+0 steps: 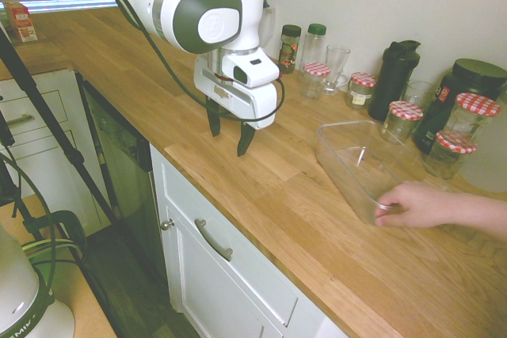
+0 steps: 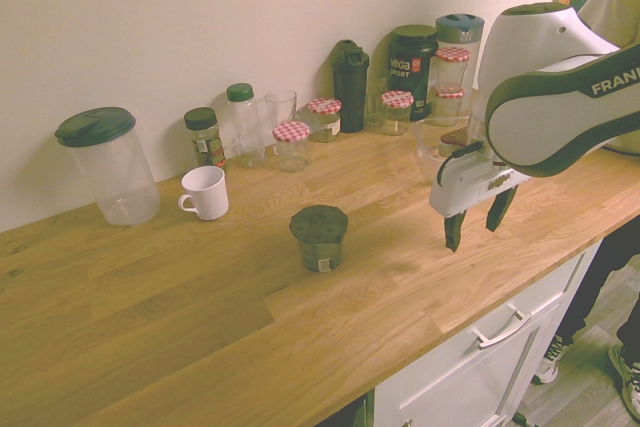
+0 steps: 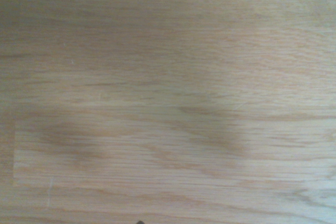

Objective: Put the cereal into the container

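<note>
Wooden countertop [image 2: 200,347], "FRANK" on arm [image 2: 545,122], end effector [image 2: 472,239] open, "vega SPORT" on black tub [image 2: 411,89]

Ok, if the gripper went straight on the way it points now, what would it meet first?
The bare wooden countertop, it seems: the open gripper points down, and the wrist view shows only wood. How much gap remains is hard to judge.

Beneath the gripper [image 2: 478,235], the smooth, grained wooden tabletop [image 2: 250,317] is showing a soft sheen; beyond it, the clear plastic rectangular tub [image 1: 337,172] is gleaming.
</note>
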`<state>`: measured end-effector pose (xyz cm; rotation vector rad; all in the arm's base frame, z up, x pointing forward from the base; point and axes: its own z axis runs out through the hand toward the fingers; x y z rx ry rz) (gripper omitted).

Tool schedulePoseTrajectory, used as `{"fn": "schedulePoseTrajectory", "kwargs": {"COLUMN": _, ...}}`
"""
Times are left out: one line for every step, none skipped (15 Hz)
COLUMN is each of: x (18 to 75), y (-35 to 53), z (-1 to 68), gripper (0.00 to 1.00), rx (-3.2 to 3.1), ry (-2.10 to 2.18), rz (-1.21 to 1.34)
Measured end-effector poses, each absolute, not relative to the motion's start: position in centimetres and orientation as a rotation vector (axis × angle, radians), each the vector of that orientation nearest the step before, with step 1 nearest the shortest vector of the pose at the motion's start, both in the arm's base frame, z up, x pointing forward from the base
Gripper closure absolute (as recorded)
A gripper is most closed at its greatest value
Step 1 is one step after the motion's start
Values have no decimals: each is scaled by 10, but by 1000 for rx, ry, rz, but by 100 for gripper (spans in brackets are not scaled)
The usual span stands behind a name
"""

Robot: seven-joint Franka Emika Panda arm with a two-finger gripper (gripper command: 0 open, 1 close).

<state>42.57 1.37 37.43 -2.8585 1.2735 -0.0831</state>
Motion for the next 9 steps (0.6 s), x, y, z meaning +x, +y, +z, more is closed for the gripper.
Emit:
{"fn": "schedulePoseTrajectory", "kwargs": {"x": 426, "y": 14, "z": 374, "gripper": 0, "rx": -2860, "ry": 1273, "rz": -79}}
{"fn": "schedulePoseTrajectory", "kwargs": {"x": 425, "y": 17, "z": 374, "gripper": 0, "rx": -2865, "ry": 1265, "rz": -79}}
{"fn": "schedulePoseTrajectory", "kwargs": {"x": 427, "y": 24, "z": 375, "gripper": 0, "rx": -2859, "ry": 1254, "rz": -94}}
{"fn": "schedulePoseTrajectory", "kwargs": {"x": 430, "y": 37, "z": 377, "gripper": 0, "rx": -2846, "ry": 1238, "rz": -119}}
{"fn": "schedulePoseTrajectory", "kwargs": {"x": 434, "y": 52, "z": 379, "gripper": 0, "rx": -2832, "ry": 1227, "rz": -146}}
{"fn": "schedulePoseTrajectory", "kwargs": {"x": 438, "y": 69, "z": 380, "gripper": 0, "rx": -2820, "ry": 1204, "rz": -176}}
{"fn": "schedulePoseTrajectory", "kwargs": {"x": 444, "y": 86, "z": 379, "gripper": 0, "rx": -2808, "ry": 1179, "rz": -211}}
{"fn": "schedulePoseTrajectory", "kwargs": {"x": 449, "y": 104, "z": 376, "gripper": 0, "rx": -2795, "ry": 1152, "rz": -243}}
{"fn": "schedulePoseTrajectory", "kwargs": {"x": 456, "y": 121, "z": 372, "gripper": 0, "rx": -2777, "ry": 1133, "rz": -273}}
